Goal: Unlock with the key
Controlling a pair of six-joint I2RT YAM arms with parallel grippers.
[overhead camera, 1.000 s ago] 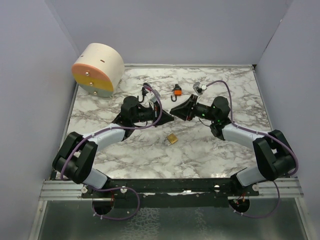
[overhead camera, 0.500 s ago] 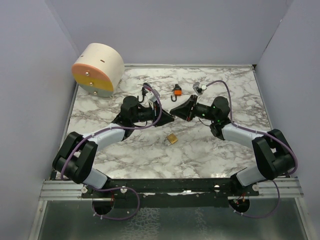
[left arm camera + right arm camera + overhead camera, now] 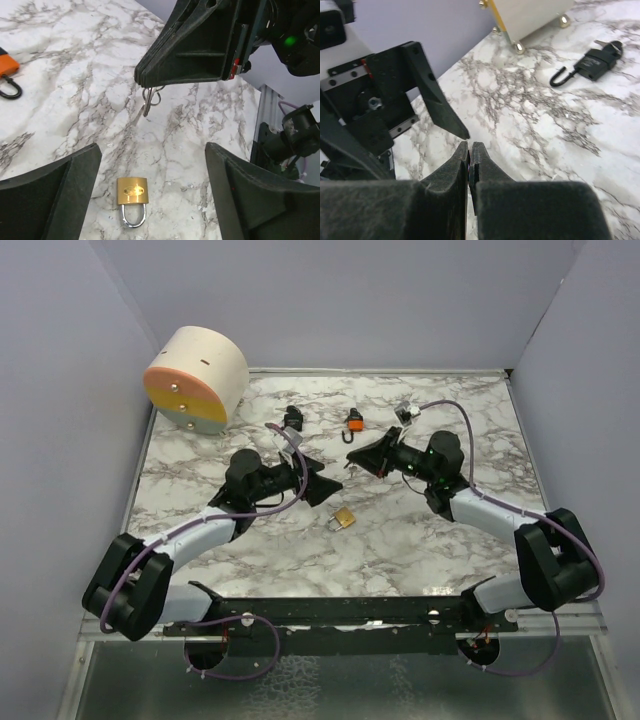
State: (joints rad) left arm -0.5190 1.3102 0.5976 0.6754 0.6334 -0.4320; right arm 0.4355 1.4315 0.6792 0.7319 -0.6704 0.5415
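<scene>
A small brass padlock (image 3: 343,518) lies flat on the marble table (image 3: 470,440), and in the left wrist view this padlock (image 3: 133,192) has its steel shackle pointing toward the camera. My right gripper (image 3: 348,464) is shut on the silver key (image 3: 148,101), which hangs on its ring from the closed tips above the table. In the right wrist view the right gripper (image 3: 470,146) shows both fingers pressed together, and the key is hidden there. My left gripper (image 3: 152,147) is open wide and empty, just left of the key and above the padlock.
An orange padlock (image 3: 354,421) and a black padlock (image 3: 292,418) lie at the back of the table. A round cream box (image 3: 197,377) with an orange and yellow face stands at the back left. Grey walls enclose the table.
My left gripper has opened, let go of the key and drawn back to the left. My right gripper has shut on the key and now holds it alone.
</scene>
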